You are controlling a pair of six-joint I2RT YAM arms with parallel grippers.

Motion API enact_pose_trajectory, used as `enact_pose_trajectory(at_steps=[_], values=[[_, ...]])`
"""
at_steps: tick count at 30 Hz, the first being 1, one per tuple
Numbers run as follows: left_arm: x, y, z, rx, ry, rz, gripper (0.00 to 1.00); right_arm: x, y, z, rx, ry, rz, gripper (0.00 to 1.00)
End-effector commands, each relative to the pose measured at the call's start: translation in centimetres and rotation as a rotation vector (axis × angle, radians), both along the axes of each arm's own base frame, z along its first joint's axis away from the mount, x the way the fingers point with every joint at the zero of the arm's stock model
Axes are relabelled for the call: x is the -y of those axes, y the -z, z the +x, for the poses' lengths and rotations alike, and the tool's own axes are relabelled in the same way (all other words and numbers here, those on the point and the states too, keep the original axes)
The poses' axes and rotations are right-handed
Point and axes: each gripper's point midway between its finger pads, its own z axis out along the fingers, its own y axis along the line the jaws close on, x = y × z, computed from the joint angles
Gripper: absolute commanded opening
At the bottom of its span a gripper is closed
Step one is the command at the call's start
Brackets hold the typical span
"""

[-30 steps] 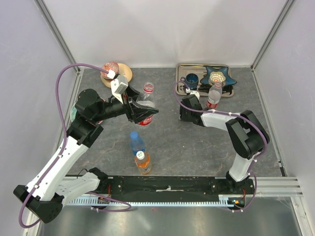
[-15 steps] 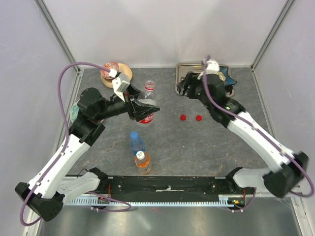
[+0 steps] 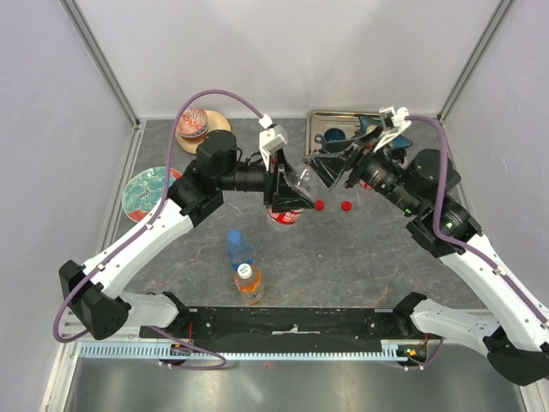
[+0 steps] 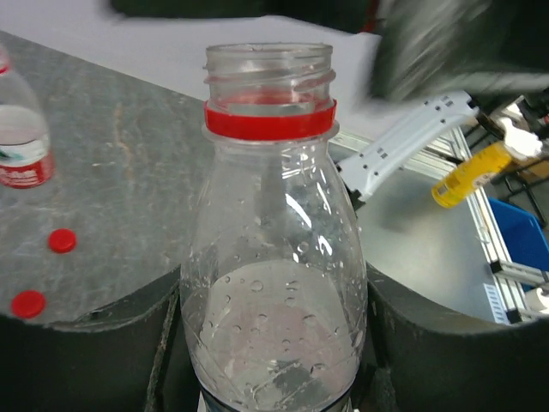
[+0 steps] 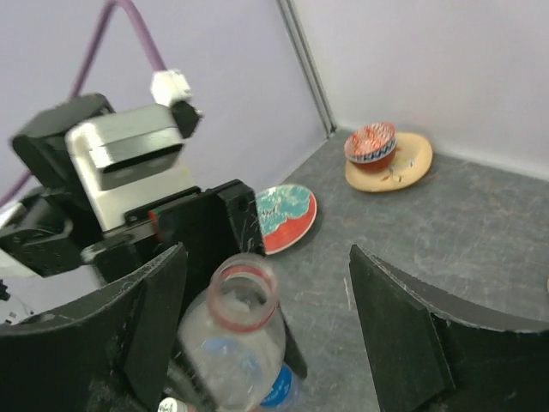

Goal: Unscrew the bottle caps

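bottle (image 4: 273, 257) uncapped, droplets inside, clamped in left end effector (image 3: 287, 190); right end effector (image 5: 268, 322) agape

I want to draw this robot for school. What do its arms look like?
The left arm and right arm have white links with chunky black joints. A purple cable loops along each. The left end effector and right end effector have wide black fingers, with a small white camera block behind.
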Motion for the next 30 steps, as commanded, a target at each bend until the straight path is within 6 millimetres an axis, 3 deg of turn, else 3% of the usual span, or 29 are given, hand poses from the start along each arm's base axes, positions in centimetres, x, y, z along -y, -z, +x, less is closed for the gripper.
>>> enact_pose_trajectory(at_steps=[1,7,13,24,27,29,30], values=[[0.7,-2.2,-2.3,0.085,0.089,-0.020,0.61,-1.3,0.2,-0.9,-0.012,-0.090,-0.027,0.83],[0.8,-2.1,-2.3,0.093,0.079,-0.011,0.62,-1.5,0.7,-1.0,-0.015,-0.105,-0.034,0.79],[0.7,-1.8,-1.7,0.108,0.045,0.002,0.62,-1.8,0.9,-1.4,-0.018,-0.134,-0.039,0.70],[0.5,-1.8,-0.6,0.141,-0.021,0.014,0.64,-2.3,1.3,-2.5,-0.027,-0.197,-0.063,0.33],[0.3,-1.8,0.1,0.158,-0.063,0.025,0.68,-2.1,1.2,-2.7,-0.022,-0.196,-0.073,0.16],[0.0,-1.8,0.5,0.164,-0.092,0.034,0.77,-1.9,1.1,-2.7,-0.020,-0.191,-0.080,0.00],[-0.2,-1.8,1.1,0.167,-0.131,0.044,0.82,-1.8,0.9,-2.7,-0.019,-0.184,-0.081,0.00]])
